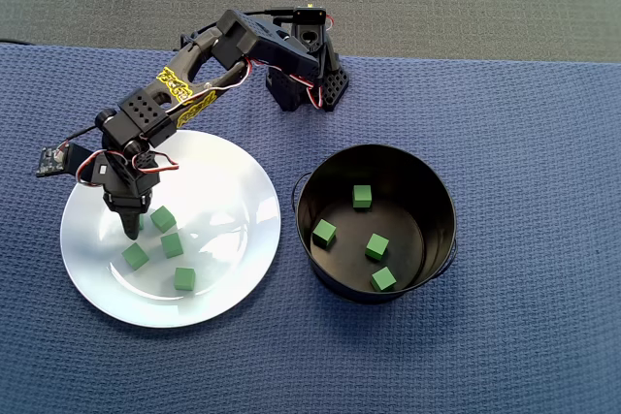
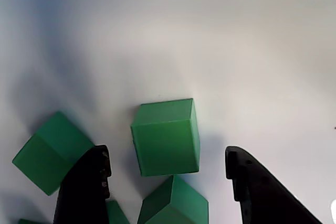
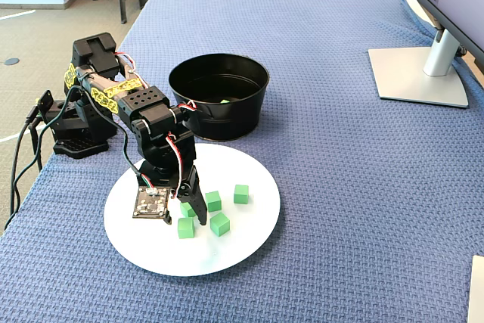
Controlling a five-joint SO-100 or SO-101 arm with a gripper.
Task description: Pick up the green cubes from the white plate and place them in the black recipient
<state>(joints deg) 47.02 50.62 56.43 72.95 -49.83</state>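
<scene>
End effector (image 2: 167,174) low over white plate (image 1: 233,181), fingers spread, nothing pinched; one green cube (image 2: 166,136) sits on plate between fingertips, untouched. Five green cubes on plate in overhead view, clustered near fingertips. Four more cubes (image 1: 362,196) inside black pot (image 1: 427,181), just right of plate on blue surface (image 1: 524,123).

hand (image 1: 132,230) over white plate (image 1: 233,181)

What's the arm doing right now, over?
End effector open, low over plate. One cube between fingers, ungripped. Four cubes in pot. Neighbouring cubes crowd close.
</scene>
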